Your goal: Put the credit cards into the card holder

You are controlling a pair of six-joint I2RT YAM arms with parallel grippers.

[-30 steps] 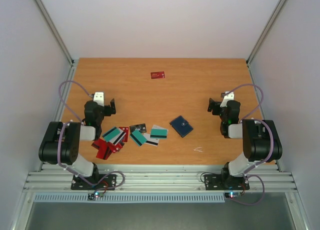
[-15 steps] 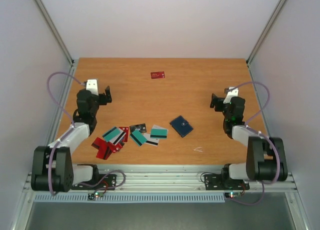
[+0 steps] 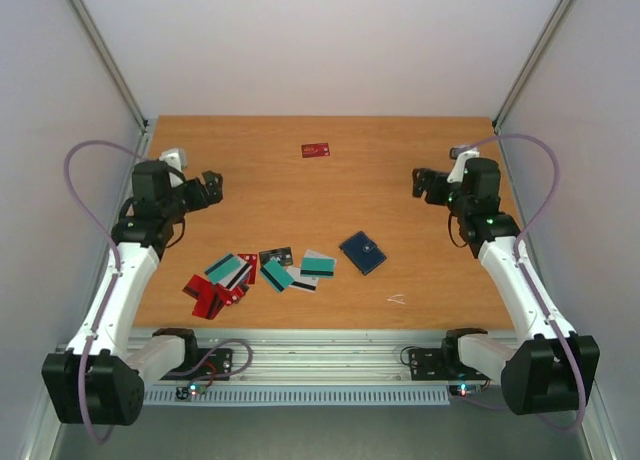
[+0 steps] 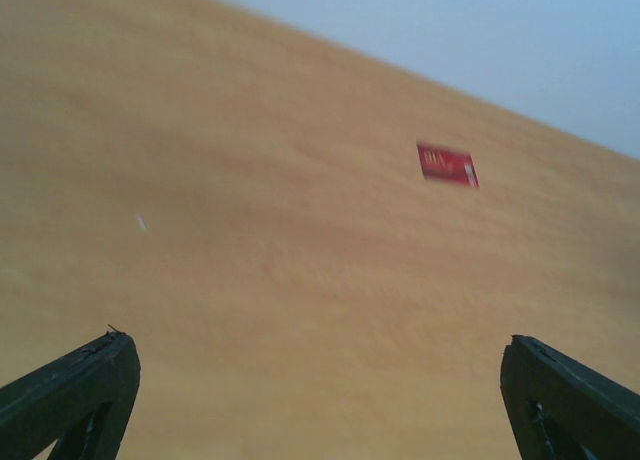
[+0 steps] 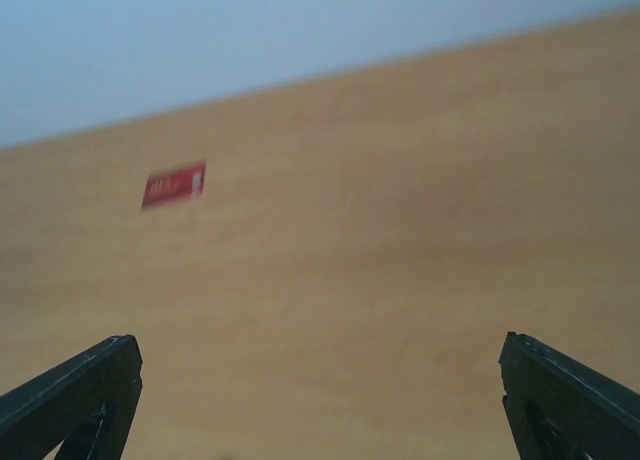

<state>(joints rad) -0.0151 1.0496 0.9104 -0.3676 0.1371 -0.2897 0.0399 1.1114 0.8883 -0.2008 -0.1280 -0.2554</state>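
Observation:
Several credit cards (image 3: 258, 274), red, teal, white and dark grey, lie in a loose heap at the front left of the table. One red card (image 3: 316, 150) lies alone at the back; it also shows in the left wrist view (image 4: 447, 165) and in the right wrist view (image 5: 174, 184). The closed navy card holder (image 3: 362, 252) lies right of the heap. My left gripper (image 3: 212, 188) is open and empty, raised over the left side. My right gripper (image 3: 424, 183) is open and empty, raised over the right side. Both are far from the cards and holder.
A small white scrap (image 3: 397, 299) lies near the front edge, right of the holder. The wooden table (image 3: 300, 195) is walled by white panels at the back and sides. Purple cables loop beside both arms.
Both arms have risen and stretched out from their folded pose. The left gripper has moved back and left, the right gripper back. Cards and holder have not moved.

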